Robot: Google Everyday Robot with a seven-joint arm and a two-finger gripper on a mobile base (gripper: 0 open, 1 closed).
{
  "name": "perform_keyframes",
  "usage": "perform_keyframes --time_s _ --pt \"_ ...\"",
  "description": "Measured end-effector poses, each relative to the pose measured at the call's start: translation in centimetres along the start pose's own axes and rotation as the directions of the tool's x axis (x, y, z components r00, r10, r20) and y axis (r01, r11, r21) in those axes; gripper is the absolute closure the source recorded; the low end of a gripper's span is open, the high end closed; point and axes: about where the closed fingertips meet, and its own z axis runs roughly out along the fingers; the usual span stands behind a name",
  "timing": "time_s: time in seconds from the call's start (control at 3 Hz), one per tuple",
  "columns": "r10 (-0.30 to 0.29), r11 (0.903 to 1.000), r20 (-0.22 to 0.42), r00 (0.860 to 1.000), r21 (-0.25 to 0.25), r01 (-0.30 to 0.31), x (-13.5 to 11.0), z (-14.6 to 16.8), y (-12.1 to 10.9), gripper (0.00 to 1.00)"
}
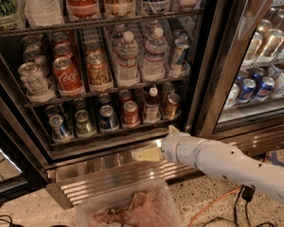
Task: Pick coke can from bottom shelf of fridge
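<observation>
The coke can [130, 113], small and red with a silver lid, stands on the bottom shelf [109, 134] of the fridge [213, 79], between a blue can [107, 118] and a little bottle [152, 105]. My gripper [147, 153], with yellowish tips on a white arm reaching in from the right, is below and just in front of the shelf, over the steel sill. It lies a little to the right of the coke can and below it, apart from it and holding nothing.
Bigger Coca-Cola cans [66, 75] and water bottles [128, 58] fill the rack above. The slatted base grille [109, 178] runs under the sill. A clear tub of wrap [132, 209] sits on the floor in front. An orange cable [213, 205] lies at right. Blue cans [255, 89] stand behind the right door.
</observation>
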Motion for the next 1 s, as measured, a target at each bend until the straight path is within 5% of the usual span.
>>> perform_keyframes --time_s 1.0 --pt "-0.053 0.997 0.176 0.983 -0.047 0.062 -1.2 6.9 2.7 0.0"
